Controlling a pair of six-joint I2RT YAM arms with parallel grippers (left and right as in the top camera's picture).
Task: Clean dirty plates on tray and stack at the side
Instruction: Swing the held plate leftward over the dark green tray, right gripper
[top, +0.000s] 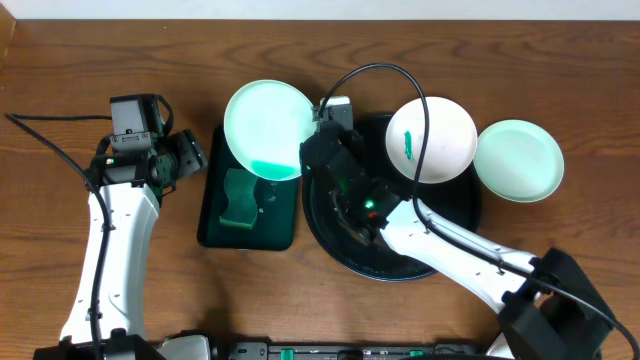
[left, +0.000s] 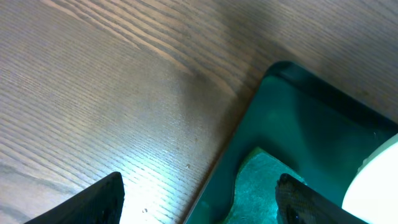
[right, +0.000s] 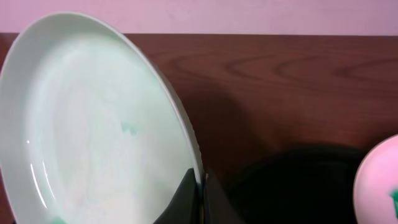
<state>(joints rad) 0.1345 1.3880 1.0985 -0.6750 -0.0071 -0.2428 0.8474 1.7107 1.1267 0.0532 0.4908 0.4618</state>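
One plate (top: 262, 125) was held tilted over the far end of the green tray (top: 212, 228), with its rim pinched between the closed jaws of the right gripper (top: 318, 128). A green smear was seen along its lower edge. In the right wrist view, faint green marks were seen on the plate's face, and the dark fingers (right: 183, 199) were pressed on its rim from both sides.

A second plate (top: 432, 140), marked with a small green smear, was set on the far right part of the black tray (top: 455, 210). A third plate (top: 519, 160), with no mark seen on it, was laid on the table (top: 60, 60) just right of the black tray and just beside the second plate. Whether the two touched could not be told.

A green pad (top: 238, 197) was laid in the green tray, below the held plate.

The left gripper (top: 190, 155) was held by the green tray's left edge with its jaws spread wide, and nothing was gripped between them
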